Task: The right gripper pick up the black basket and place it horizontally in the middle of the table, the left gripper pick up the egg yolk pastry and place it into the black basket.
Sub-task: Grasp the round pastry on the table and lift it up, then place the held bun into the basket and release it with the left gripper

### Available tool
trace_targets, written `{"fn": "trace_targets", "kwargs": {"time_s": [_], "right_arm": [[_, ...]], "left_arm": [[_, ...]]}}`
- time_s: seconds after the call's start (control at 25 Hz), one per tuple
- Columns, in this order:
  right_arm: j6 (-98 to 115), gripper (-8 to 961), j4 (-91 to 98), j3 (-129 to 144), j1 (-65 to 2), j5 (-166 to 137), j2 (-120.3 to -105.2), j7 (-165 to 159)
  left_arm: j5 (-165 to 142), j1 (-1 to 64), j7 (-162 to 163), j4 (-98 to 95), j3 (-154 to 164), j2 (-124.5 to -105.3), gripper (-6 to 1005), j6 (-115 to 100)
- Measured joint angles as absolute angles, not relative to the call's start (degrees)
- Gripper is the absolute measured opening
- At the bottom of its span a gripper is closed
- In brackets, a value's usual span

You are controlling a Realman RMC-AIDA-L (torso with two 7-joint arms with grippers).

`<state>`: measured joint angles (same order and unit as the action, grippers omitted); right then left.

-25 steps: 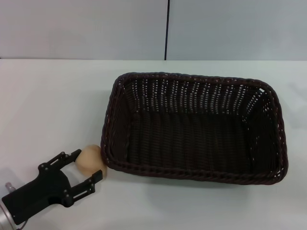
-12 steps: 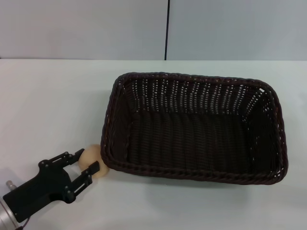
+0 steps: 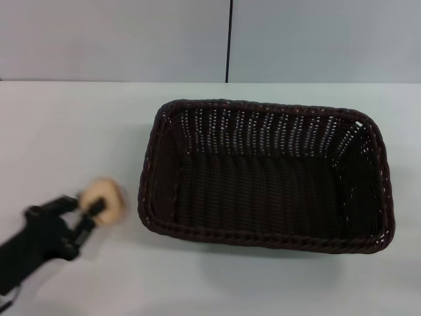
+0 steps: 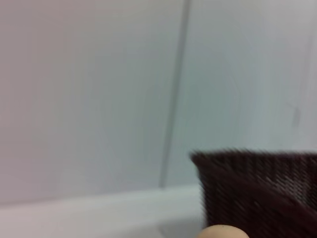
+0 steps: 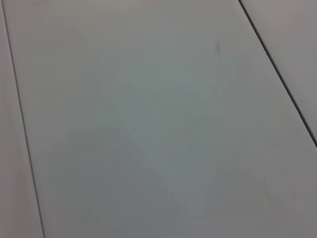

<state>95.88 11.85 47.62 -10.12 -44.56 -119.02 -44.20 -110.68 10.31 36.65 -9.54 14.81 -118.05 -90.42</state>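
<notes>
Pastry [image 3: 104, 199] pinched between left gripper [image 3: 84, 212] fingers, lower left of frame, just left of basket [image 3: 263, 174], apart from its rim. Basket lies mid-frame on table [image 3: 72, 138]. Right gripper out of view.

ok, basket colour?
Very dark brown-black woven wicker: the black basket, clearest in the head view.

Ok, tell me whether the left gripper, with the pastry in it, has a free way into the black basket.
Probably yes. The left gripper holds the egg yolk pastry just outside the black basket, whose inside looks empty. Only the near braided rim lies between them, so the pastry must pass over it.
</notes>
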Motion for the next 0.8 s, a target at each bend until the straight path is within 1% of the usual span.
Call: {"fn": "trace_targets", "kwargs": {"time_s": [0.16,0.32,0.48,0.72,0.8], "right_arm": [[95.88,637,11.72,47.38,-10.07,-44.55,-119.02,-44.19],[95.62,637,10.80,46.71,-10.17,-44.55,-118.99,-43.98],[94.57,637,7.98,42.84,-10.53,-44.54,-119.10,-40.82],[94.32,636,3.50,35.52,-10.25,-44.48,-119.06,-38.25],[94.24,636,3.48,35.20,-9.98,-44.47,-119.05,-38.24]], "left_arm": [[-110.46,8.93,36.78,-12.19,7.00,-117.94,257,-95.78],[-110.45,9.07,37.00,-13.98,4.16,-117.94,231,-101.05],[-110.49,12.05,38.09,-13.97,3.78,-118.23,193,-107.01],[-111.32,15.62,38.08,-9.80,5.16,-118.54,141,-107.22],[-111.65,18.99,37.67,-5.62,8.50,-118.71,126,-105.25]]}}
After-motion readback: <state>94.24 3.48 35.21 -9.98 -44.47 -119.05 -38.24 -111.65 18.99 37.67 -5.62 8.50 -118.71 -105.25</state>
